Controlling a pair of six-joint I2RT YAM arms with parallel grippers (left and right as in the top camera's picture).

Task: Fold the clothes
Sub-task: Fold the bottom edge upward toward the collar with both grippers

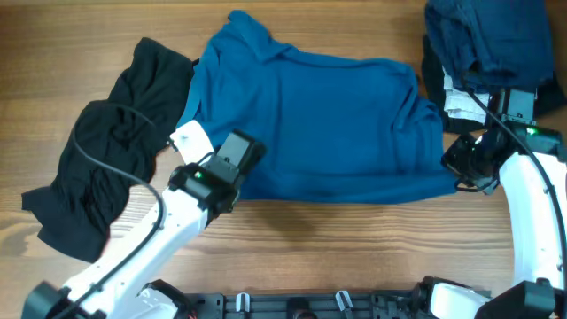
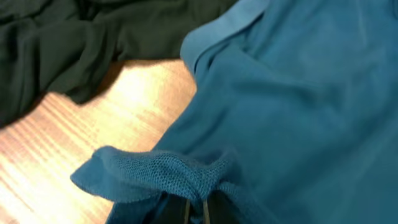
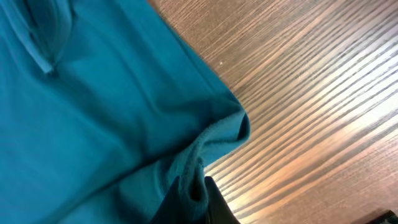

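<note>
A large royal-blue garment (image 1: 319, 124) lies spread across the middle of the table. My left gripper (image 1: 229, 158) is at its front left edge, shut on a pinched fold of the blue cloth (image 2: 186, 174). My right gripper (image 1: 461, 164) is at its front right corner, shut on that corner of the blue cloth (image 3: 211, 149). A black garment (image 1: 111, 168) lies crumpled to the left, also seen in the left wrist view (image 2: 62, 43). A pile of navy and other clothes (image 1: 487, 40) sits at the back right.
The wooden table (image 1: 354, 248) shows bare in front of the blue garment. A cable (image 1: 89, 155) from the left arm loops over the black garment. A white and black cloth (image 1: 459, 99) peeks out under the navy pile.
</note>
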